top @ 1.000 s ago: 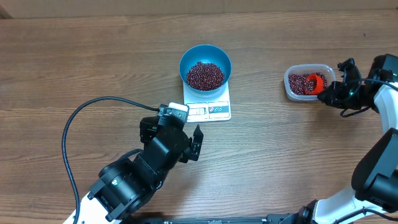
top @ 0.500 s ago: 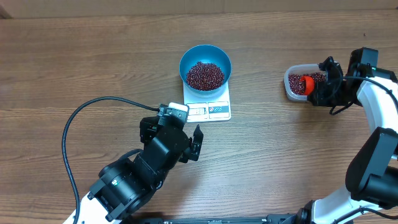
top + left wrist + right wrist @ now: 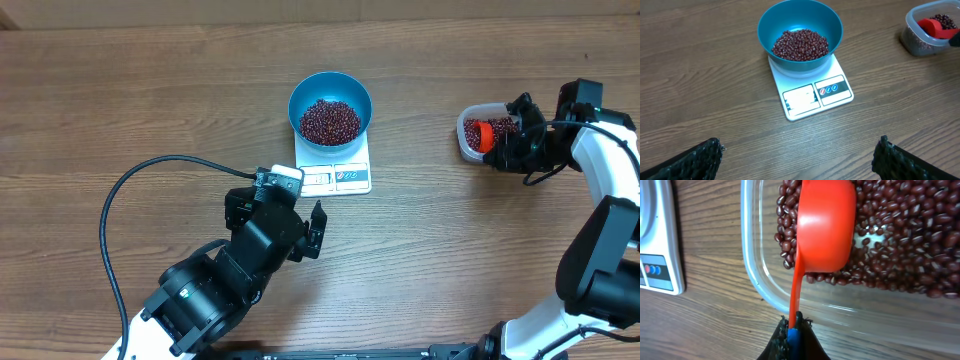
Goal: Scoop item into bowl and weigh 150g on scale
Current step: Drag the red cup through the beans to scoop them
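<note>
Currently the right gripper (image 3: pixel 792 330) pinches the handle of the orange scoop (image 3: pixel 824 225) tight, its cup over the beans (image 3: pixel 900 240) in the clear tub (image 3: pixel 751 265). Well apart, the blue bowl (image 3: pixel 299 93), holding more beans, sits on the white scale (image 3: pixel 335 178); the left gripper (image 3: pixel 797 152) hangs nearby, jaws wide and empty.

Your left claw (image 3: pixel 797 160) hangs wide open, tilted downward; your right claw (image 3: pixel 794 330) is pinched tight on the scoop (image 3: pixel 825 225) handle.
</note>
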Robot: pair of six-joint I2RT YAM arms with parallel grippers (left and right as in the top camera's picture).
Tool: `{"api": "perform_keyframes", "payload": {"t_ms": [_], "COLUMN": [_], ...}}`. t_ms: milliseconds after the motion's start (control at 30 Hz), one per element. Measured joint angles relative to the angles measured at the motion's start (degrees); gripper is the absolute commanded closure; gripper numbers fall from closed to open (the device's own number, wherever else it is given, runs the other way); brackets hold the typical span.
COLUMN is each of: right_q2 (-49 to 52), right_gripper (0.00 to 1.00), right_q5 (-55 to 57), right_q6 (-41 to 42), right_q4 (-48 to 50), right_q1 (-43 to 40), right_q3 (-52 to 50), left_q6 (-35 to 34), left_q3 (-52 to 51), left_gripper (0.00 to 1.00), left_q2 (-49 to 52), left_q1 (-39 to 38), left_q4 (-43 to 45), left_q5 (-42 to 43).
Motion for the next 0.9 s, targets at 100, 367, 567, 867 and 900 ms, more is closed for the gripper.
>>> {"api": "perform_keyframes", "payload": {"t_ms": [100, 367, 567, 867, 900], "right_q2": [0.3, 1.4, 1.4, 1.4, 1.4], "right_gripper": [0.96, 0.96, 0.96, 0.96, 0.96], "right_q5": [-2.0, -9.0, -12.4, -19.3, -20.3], "right_q6": [0.0, 0.1, 0.1, 0.1, 0.1], "right_q4": [-0.1, -0.4, -0.4, 0.1, 0.1], "right_q1": [-0.5, -4.7, -5.6, -11.1, -12.1], "right_q3": [0.0, 0.0, 0.0, 0.0, 0.0], "left_q6": [0.0, 0.0, 0.0, 0.0, 0.0], "left_q3": [0.0, 0.0, 0.0, 0.0, 0.0], "left_gripper": [0.00, 0.01, 0.00, 0.00, 0.00], "left_q2": [0.0, 0.0, 0.0, 0.0, 0.0], "left_q1": [0.0, 0.0, 0.0, 0.0, 0.0], "left_q4": [0.0, 0.0, 0.0, 0.0, 0.0], "left_q5": [0.0, 0.0, 0.0, 0.0, 0.0]}}
